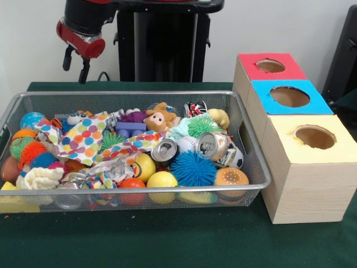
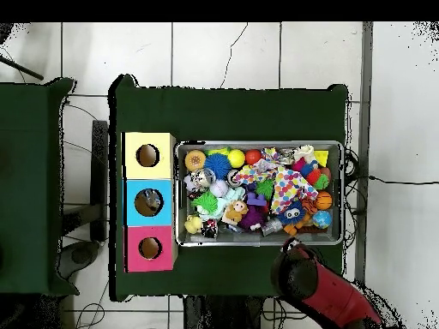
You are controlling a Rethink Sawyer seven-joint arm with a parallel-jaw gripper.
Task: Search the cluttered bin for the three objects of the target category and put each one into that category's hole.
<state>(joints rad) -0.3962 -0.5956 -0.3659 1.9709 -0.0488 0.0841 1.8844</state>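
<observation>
The cluttered bin [image 1: 139,94] is a silver wire-mesh basket on the green table, also in the overhead view [image 2: 257,144]. It is full of mixed items: two crushed cans [image 1: 164,149] [image 1: 213,145], yellow balls [image 1: 162,180], a blue spiky ball [image 1: 192,168], a green spiky ball [image 1: 202,125], a brown stuffed animal [image 1: 160,117], a polka-dot cloth [image 1: 83,139]. My gripper [image 1: 76,66] hangs open and empty above the table behind the bin's far left corner. Overhead, the arm [image 2: 300,272] covers it, just outside the bin's lower rim.
Three wooden boxes with round holes stand in a row beside the bin: red-topped [image 1: 251,70], blue-topped [image 1: 268,103], yellow-topped [image 1: 290,148]. Overhead they are left of the bin: yellow [image 2: 133,156], blue [image 2: 133,203], red [image 2: 133,248]. The robot's pedestal [image 1: 162,44] stands behind.
</observation>
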